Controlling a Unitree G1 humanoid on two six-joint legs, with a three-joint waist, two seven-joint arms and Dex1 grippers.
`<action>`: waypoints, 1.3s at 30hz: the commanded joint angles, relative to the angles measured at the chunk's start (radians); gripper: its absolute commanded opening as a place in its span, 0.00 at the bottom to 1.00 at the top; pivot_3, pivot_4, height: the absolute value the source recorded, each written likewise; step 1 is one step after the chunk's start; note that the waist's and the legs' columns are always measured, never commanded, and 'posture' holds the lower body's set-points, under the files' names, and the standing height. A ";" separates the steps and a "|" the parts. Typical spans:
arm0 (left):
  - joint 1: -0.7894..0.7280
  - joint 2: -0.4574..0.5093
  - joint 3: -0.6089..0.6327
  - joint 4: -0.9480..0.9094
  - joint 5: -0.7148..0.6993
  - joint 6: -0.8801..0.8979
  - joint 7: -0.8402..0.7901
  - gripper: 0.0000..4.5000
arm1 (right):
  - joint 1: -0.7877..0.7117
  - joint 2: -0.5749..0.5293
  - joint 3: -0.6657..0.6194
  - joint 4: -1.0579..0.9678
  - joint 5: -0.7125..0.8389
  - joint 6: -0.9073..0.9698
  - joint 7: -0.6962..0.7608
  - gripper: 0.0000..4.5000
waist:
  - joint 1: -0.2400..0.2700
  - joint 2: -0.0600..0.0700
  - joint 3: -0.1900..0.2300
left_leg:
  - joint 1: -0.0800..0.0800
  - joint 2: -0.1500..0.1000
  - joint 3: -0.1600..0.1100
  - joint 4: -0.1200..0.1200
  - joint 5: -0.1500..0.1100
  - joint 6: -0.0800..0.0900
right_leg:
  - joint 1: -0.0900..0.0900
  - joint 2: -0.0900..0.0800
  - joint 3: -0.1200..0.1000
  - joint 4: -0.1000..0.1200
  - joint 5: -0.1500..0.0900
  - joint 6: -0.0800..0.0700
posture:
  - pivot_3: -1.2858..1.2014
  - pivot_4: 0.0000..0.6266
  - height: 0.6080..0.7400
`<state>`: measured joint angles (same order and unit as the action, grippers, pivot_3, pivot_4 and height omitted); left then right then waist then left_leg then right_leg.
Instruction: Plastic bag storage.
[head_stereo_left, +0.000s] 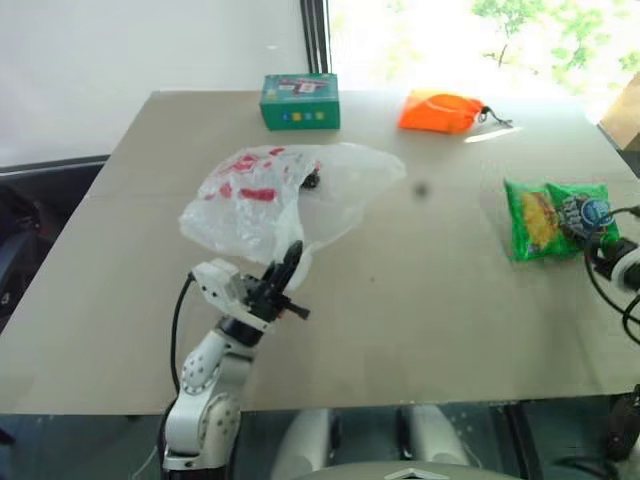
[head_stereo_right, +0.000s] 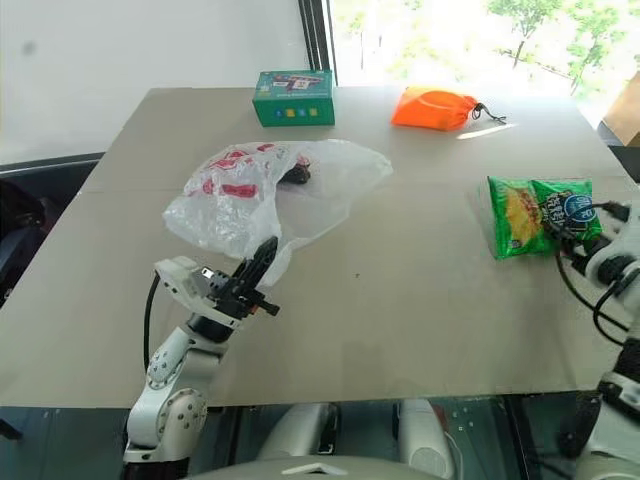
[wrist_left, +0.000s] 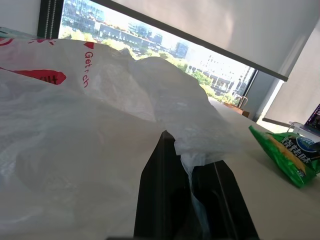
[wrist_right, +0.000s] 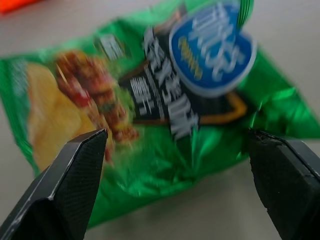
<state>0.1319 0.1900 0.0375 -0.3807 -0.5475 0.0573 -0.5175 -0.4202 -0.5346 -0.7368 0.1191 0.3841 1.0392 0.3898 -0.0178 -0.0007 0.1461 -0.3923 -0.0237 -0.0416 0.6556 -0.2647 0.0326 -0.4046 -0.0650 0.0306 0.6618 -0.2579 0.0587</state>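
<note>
The plastic bag (head_stereo_left: 280, 195) lies crumpled on the left half of the bench (head_stereo_left: 430, 290), and the left tool (head_stereo_left: 287, 268) is clamped on its near edge. At the right edge, the right tool (wrist_right: 175, 165) has its fingers wide apart just over the green snack packet (head_stereo_left: 555, 217), not touching it. The green box (head_stereo_left: 300, 101) and orange pouch (head_stereo_left: 440, 110) sit at the far side.

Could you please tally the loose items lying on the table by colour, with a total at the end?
White: 1, the crinkly translucent plastic bag with red print
Green: 2, the rectangular green cardboard box and the glossy green snack packet
Orange: 1, the small orange fabric drawstring pouch
Total: 4
</note>
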 joint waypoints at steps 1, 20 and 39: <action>-0.010 0.009 -0.014 -0.004 0.028 -0.025 -0.023 0.00 | -0.033 0.051 -0.073 -0.022 0.057 -0.007 -0.093 0.99 | 0.002 0.000 0.000 | 0.000 0.000 0.000 0.000 0.000 0.000 | 0.000 0.000 0.000 0.000 0.000 0.000 | 0.52 0.24 1.00; -0.032 -0.010 -0.018 0.021 0.086 -0.070 -0.011 0.00 | -0.201 0.080 0.087 0.515 0.078 -0.512 0.000 0.37 | -0.008 -0.004 0.002 | 0.012 0.003 0.006 0.000 -0.002 0.004 | 0.011 0.004 0.005 -0.002 0.000 0.000 | 0.52 0.24 1.00; -0.026 -0.025 -0.014 -0.019 0.088 -0.075 0.017 0.00 | -0.168 0.340 0.371 -0.049 0.534 -0.005 0.114 0.01 | -0.016 -0.002 0.004 | 0.009 0.006 0.005 -0.002 -0.003 0.005 | 0.007 0.003 0.006 -0.004 0.000 0.000 | 0.52 0.24 1.00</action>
<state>0.1013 0.1699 0.0286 -0.3458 -0.4562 0.0030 -0.5036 -0.5728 -0.2085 -0.3854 0.1260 0.8929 1.0266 0.5247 -0.0335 -0.0031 0.1502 -0.3836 -0.0180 -0.0364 0.6537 -0.2679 0.0375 -0.3980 -0.0624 0.0362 0.6582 -0.2580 0.0587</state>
